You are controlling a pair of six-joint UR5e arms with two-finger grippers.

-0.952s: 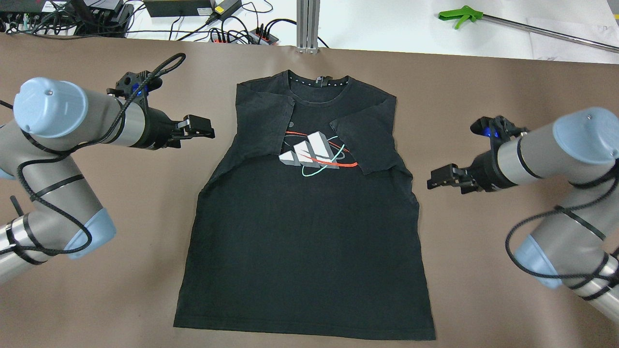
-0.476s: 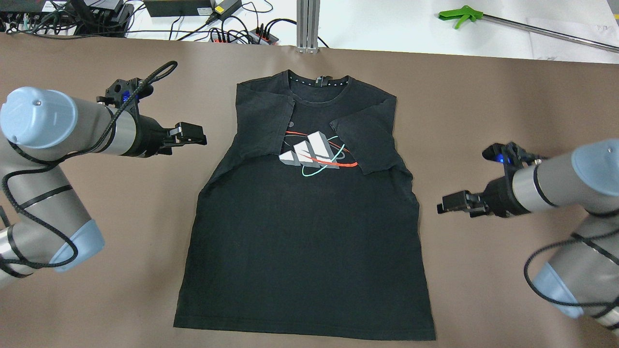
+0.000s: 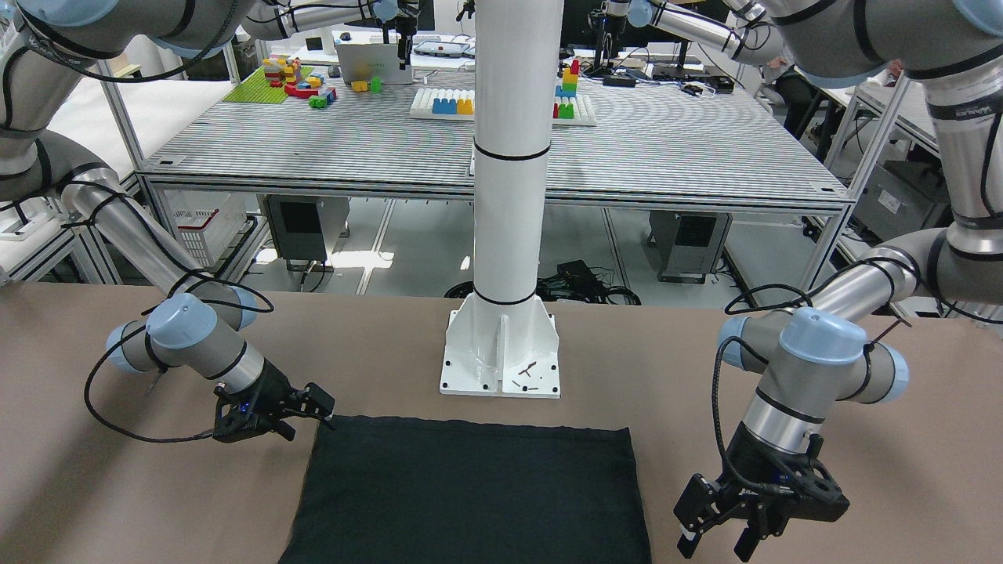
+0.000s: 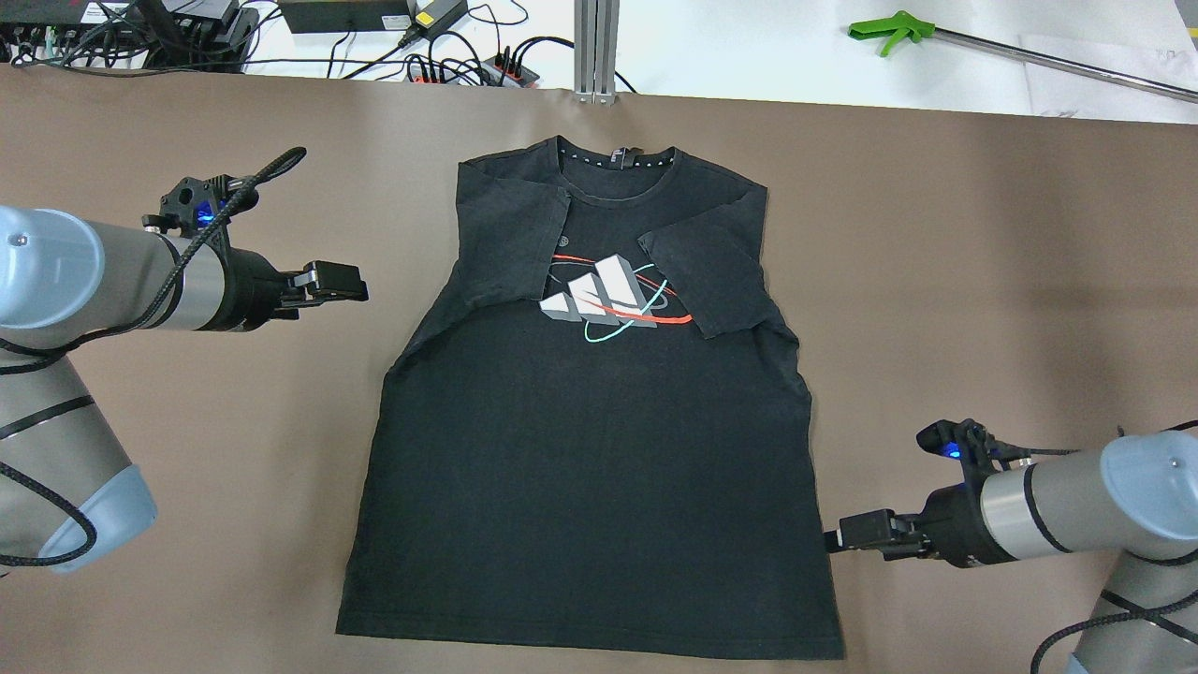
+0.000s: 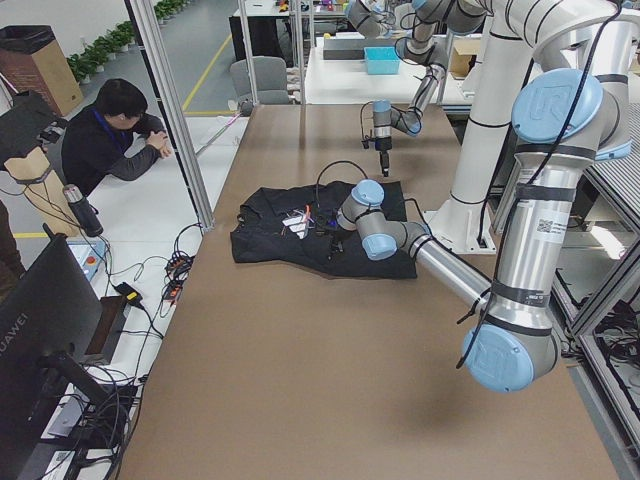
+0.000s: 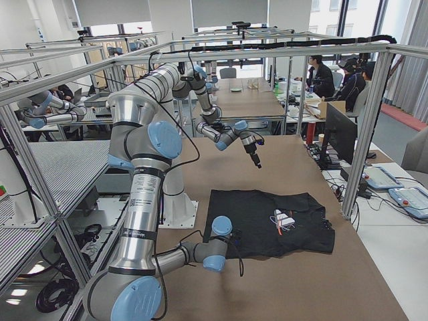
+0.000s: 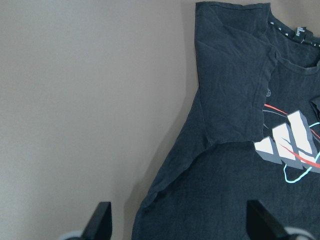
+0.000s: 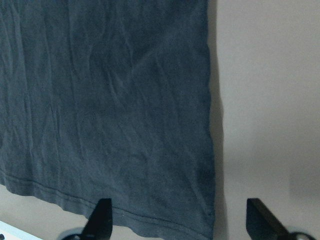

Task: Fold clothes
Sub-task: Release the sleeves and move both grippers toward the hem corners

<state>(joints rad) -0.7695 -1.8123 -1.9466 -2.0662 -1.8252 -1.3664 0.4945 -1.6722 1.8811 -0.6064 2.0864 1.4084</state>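
The clothes are one black T-shirt (image 4: 590, 468) with a white, red and teal logo (image 4: 608, 300). It lies flat on the brown table, collar at the far side, both sleeves folded inward over the chest. My left gripper (image 4: 339, 281) hovers open to the left of the shirt's shoulder, apart from it; its wrist view shows the folded sleeve (image 7: 235, 105) ahead between wide-spread fingertips (image 7: 102, 220). My right gripper (image 4: 842, 535) is open right beside the shirt's lower right side edge, and its wrist view shows the hem corner (image 8: 200, 220) between its fingertips (image 8: 260, 220).
Cables and power strips (image 4: 449, 56), an aluminium post (image 4: 596, 47) and a green-handled tool (image 4: 889, 28) lie beyond the far table edge. The white robot column (image 3: 505, 235) stands behind the hem. A person (image 5: 110, 140) sits off the table's far side.
My right gripper has travelled toward the robot along the shirt's right side, down to near the hem corner. My left gripper has drawn back leftward, a little farther from the sleeve.
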